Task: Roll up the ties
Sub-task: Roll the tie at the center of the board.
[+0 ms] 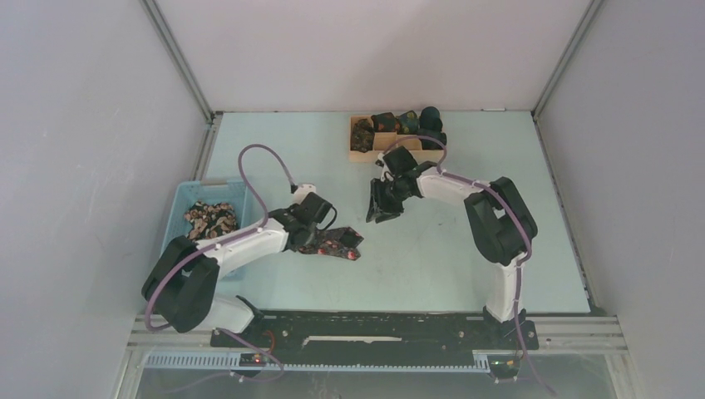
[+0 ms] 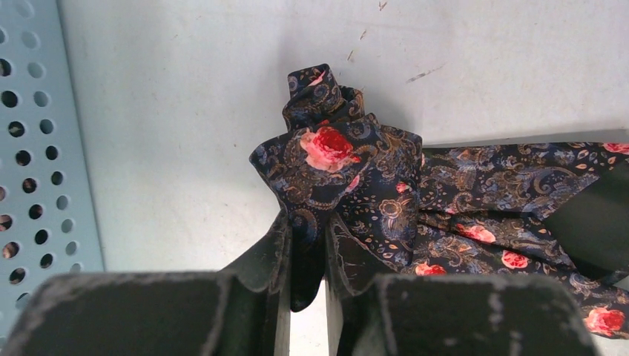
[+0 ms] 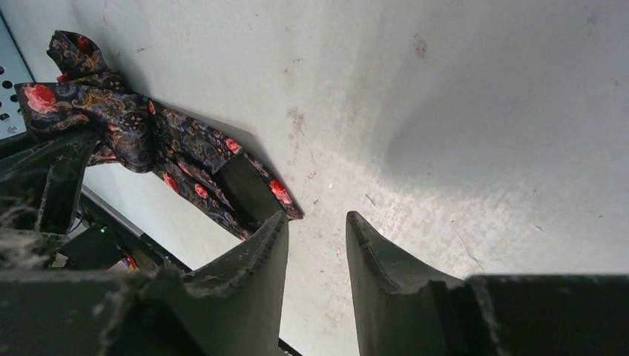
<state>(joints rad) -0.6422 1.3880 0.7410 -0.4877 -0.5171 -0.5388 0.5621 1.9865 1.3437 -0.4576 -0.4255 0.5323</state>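
Note:
A dark floral tie (image 1: 337, 243) lies on the table in front of the left arm. One end is bunched into a loose twist (image 2: 326, 141), and the rest trails off to the right (image 2: 519, 193). My left gripper (image 2: 308, 222) is shut on a fold of that tie just below the twist. In the top view the left gripper (image 1: 320, 226) sits at the tie's left end. My right gripper (image 1: 383, 206) hovers over bare table to the right of the tie. Its jaws are open and empty (image 3: 317, 216), and the tie (image 3: 148, 141) lies off to their left.
A light-blue perforated basket (image 1: 184, 199) at the left holds a heap of more ties (image 1: 209, 218). A tan wooden divided tray (image 1: 359, 154) at the back holds rolled ties (image 1: 399, 123). White walls enclose the table on three sides.

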